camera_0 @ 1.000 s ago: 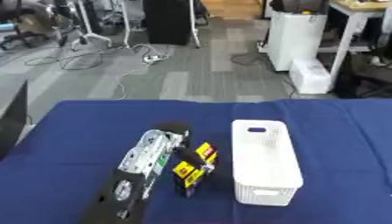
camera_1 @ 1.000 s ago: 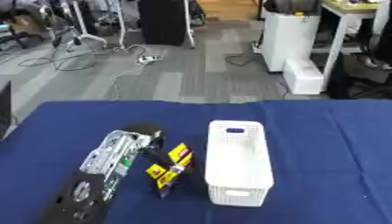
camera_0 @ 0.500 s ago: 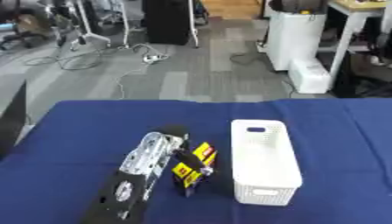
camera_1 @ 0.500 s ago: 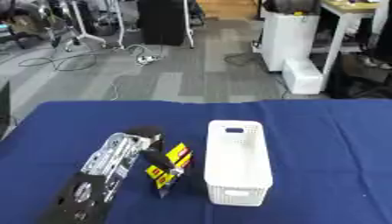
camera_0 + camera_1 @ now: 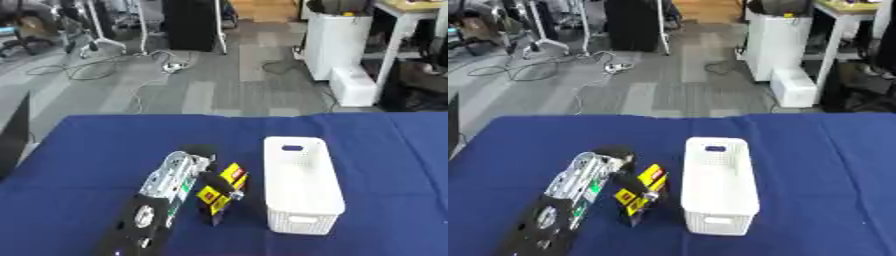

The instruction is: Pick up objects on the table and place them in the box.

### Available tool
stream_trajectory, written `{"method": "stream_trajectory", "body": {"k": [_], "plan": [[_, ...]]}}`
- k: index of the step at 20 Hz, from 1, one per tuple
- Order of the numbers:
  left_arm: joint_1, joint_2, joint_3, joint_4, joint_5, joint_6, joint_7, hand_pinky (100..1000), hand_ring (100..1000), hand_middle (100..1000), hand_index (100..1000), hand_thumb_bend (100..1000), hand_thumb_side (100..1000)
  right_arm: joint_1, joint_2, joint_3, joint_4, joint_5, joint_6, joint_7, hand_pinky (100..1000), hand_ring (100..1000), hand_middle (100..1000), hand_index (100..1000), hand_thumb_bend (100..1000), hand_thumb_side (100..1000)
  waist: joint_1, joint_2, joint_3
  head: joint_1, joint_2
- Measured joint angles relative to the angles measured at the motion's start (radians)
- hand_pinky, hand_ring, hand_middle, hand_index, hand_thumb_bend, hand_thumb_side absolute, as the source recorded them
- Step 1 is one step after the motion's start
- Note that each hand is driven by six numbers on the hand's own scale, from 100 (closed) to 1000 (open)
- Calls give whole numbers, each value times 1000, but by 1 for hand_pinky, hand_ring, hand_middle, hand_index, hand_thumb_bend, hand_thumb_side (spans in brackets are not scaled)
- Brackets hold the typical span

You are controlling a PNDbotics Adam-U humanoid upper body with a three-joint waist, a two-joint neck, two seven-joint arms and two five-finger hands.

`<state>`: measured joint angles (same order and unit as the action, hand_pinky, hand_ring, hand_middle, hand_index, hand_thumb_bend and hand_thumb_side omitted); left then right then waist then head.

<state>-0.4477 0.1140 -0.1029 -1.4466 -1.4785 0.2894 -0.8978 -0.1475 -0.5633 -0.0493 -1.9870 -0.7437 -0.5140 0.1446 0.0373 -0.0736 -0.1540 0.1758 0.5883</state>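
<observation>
- Table (image 5: pixel 87 145): covered in a dark blue cloth and slightly askew in both eye views.
- Box (image 5: pixel 301 184): a white plastic basket, long and narrow, right of the table's centre. Long axis runs away from the camera. Walls perforated, with a handle slot at the far end and another at the near end. Nothing can be seen inside it.
- Left arm (image 5: pixel 153 200): comes in from the lower left and lies diagonally over the cloth, black near the bottom edge and silver further up.
- Left hand (image 5: pixel 203 160): dark, at the far end of the arm, just left of the box and apart from it.
- Small package (image 5: pixel 220 192): yellow and black with a touch of red, directly at the left hand, between the arm and the box's left wall. It stands tilted and close to the box wall, not inside the box.
- Hand state: cannot tell whether the left hand's fingers are spread, together or closed on the package; the hand reads as a dark shape only. Contact with the package is visible, though.
- Right hand: does not appear in either view.
- Background: grey floor (image 5: pixel 219 85) beyond the table with loose cables (image 5: pixel 105 67), a white cabinet (image 5: pixel 337 40) at the upper right.
</observation>
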Motion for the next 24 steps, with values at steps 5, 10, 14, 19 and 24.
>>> {"method": "stream_trajectory", "body": {"k": [5, 10, 14, 19, 24], "plan": [[-17, 1, 0, 37, -8, -5, 0, 482, 637, 753, 655, 872, 720, 0, 0, 0, 0, -1, 0, 0, 249, 463, 542, 544, 100, 1000, 1, 0, -2, 0, 0], [-33, 1, 0, 68, -22, -9, 0, 514, 667, 769, 670, 879, 717, -1, 0, 0, 0, -4, 0, 0, 250, 463, 542, 544, 100, 1000, 1, 0, -4, 0, 0], [-45, 5, 0, 95, -27, -10, -1, 524, 692, 783, 682, 884, 710, -5, 0, 0, 0, -5, 2, -1, 251, 463, 542, 544, 100, 1000, 3, 0, -7, 0, 0], [-52, 10, 0, 131, -31, -11, -1, 540, 740, 808, 703, 894, 697, -9, 0, 0, 0, -11, 7, -1, 252, 463, 542, 544, 100, 1000, 3, 0, -10, 0, 0], [-54, 10, 0, 157, -33, -11, -1, 544, 751, 818, 715, 880, 689, -9, 0, 0, 0, -13, 9, 0, 253, 464, 542, 544, 100, 1000, 4, 0, -15, 0, 0]]}}
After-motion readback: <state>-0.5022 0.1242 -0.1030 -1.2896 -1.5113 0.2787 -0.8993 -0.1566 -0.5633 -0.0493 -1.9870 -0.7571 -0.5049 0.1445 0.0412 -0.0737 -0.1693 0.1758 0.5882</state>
